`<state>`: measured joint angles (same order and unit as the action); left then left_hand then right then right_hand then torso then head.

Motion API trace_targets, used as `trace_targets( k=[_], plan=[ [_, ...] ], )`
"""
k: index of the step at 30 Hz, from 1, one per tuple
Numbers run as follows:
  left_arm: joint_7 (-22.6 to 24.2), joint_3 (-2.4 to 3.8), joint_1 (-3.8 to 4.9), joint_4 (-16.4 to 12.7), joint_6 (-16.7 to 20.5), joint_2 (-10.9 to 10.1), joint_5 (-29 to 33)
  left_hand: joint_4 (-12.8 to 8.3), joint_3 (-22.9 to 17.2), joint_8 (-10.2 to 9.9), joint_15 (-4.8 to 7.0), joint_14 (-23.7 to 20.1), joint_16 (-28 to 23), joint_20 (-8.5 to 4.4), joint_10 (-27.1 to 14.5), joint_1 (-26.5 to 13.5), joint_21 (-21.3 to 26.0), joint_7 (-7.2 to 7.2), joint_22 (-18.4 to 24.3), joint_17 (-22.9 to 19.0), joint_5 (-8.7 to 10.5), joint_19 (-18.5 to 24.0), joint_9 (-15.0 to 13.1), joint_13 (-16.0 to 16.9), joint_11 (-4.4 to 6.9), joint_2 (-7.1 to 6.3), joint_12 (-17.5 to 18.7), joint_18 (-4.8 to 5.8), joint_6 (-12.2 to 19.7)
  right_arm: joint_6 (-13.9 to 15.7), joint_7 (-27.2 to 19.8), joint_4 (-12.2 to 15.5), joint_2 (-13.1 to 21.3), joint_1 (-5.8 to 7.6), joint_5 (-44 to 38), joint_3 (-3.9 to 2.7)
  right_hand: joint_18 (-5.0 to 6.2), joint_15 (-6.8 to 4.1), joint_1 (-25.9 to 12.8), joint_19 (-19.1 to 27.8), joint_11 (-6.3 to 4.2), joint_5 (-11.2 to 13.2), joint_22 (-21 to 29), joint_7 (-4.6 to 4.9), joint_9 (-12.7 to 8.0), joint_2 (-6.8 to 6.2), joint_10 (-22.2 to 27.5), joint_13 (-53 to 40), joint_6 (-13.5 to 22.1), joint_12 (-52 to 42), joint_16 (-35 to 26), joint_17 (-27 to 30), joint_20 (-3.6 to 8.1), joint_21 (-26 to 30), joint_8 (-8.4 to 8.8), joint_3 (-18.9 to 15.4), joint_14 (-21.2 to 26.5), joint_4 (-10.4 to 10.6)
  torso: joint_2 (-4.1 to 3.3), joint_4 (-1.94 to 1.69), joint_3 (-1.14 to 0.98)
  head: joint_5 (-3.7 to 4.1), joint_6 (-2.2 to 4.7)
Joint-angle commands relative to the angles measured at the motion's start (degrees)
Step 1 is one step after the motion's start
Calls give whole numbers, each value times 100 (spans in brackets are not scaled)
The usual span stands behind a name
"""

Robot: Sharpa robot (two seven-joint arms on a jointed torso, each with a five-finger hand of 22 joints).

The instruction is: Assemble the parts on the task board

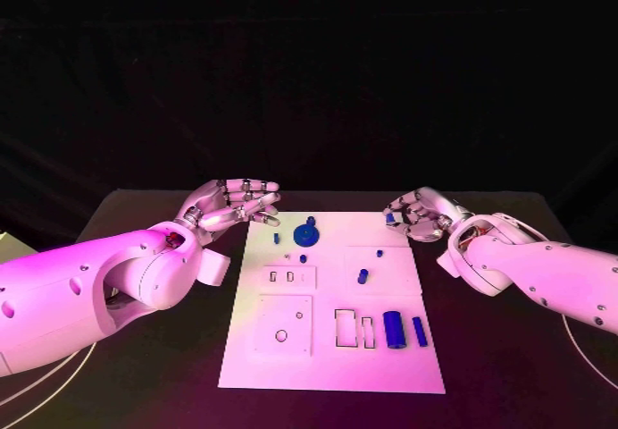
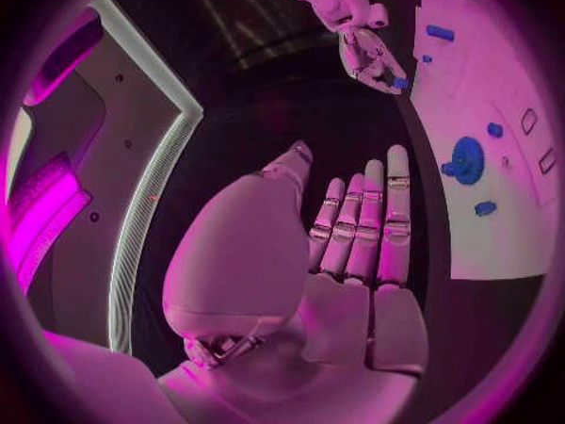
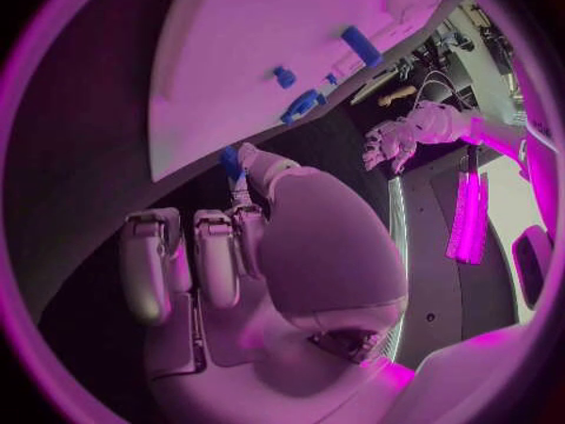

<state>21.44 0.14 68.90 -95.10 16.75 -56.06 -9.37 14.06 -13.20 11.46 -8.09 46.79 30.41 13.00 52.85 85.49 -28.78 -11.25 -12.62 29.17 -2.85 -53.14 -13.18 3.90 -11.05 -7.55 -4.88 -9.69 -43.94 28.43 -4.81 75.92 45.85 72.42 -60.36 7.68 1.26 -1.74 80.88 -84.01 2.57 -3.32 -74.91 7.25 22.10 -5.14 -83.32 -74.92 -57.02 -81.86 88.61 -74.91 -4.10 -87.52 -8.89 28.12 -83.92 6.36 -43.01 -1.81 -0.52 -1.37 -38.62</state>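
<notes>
I keep my right hand (image 1: 414, 214) at the white task board's (image 1: 332, 357) far right corner, pinching a small blue plastic part (image 3: 231, 163) ready for seating, while my left hand (image 1: 235, 206) waits open-fingered, empty, off the far left corner.

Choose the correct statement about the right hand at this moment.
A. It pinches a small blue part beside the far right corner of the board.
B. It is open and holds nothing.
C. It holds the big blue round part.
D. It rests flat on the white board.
A: in the right wrist view, the right hand pinches a small blue part in its fingertips, off the edge of the white board; the big blue round part lies on the board.
</notes>
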Motion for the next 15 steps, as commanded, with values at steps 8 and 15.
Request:
trace_targets(
  k=[8,15],
  plan=[
    [49,-1,1,1,-64,23,30,-14,4,25,5,-48,24,6,-30,34,-19,-239,-3,9,4,20,0,-10,-9,7,37,-64,-10,266,529,972,-148,134,-70,-2,-64,40,-51,-500,31,-12,-1315,45,65,47,7,-845,8,17,44,-1285,-33,-27,-62,62,-556,-19,61,-7,57,-29,-41],
    [52,-10,1,46,-69,45,49,-14,4,25,5,-48,24,6,-30,34,-19,-239,-3,9,4,20,0,-10,-9,7,37,-64,-10,366,668,1384,-489,95,-123,28,-64,56,-131,-499,49,-7,-1314,66,74,-11,9,-845,54,18,50,-1300,-48,-24,-73,96,-559,-54,98,-7,76,-117,-73]
  ],
)
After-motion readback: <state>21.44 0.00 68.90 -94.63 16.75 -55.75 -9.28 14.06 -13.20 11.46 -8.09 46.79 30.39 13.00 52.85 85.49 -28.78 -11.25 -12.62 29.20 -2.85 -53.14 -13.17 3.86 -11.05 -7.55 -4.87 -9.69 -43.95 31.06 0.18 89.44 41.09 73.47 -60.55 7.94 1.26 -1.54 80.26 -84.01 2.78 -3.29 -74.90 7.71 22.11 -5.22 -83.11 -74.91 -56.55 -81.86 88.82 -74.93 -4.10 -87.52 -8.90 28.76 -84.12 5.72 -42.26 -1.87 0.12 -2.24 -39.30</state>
